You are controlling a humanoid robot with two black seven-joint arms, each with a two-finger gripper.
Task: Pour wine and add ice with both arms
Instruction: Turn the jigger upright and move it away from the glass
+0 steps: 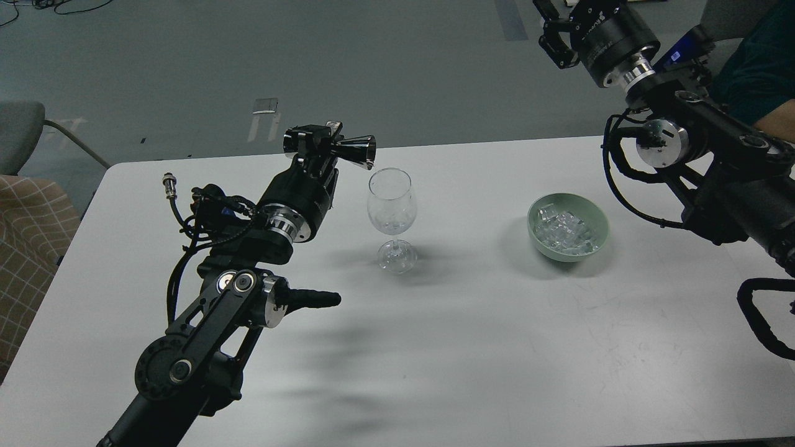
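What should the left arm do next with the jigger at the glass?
Probably hold the tilt, then level it. The left gripper holds the shiny metal double-cone jigger sideways, mouth at the rim of the clear stemmed wine glass. Ice waits in the green bowl.

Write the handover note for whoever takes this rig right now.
Left gripper: shut on a jigger, tipped sideways, mouth right at the glass rim.
Right gripper: raised beyond the table's far edge, holding nothing visible; open.
Ice: in the green bowl, right of the glass.
Glass: upright, mid-table; contents unclear.
Done: jigger brought to the glass.
Left: finish the pour if needed, then move ice into the glass.
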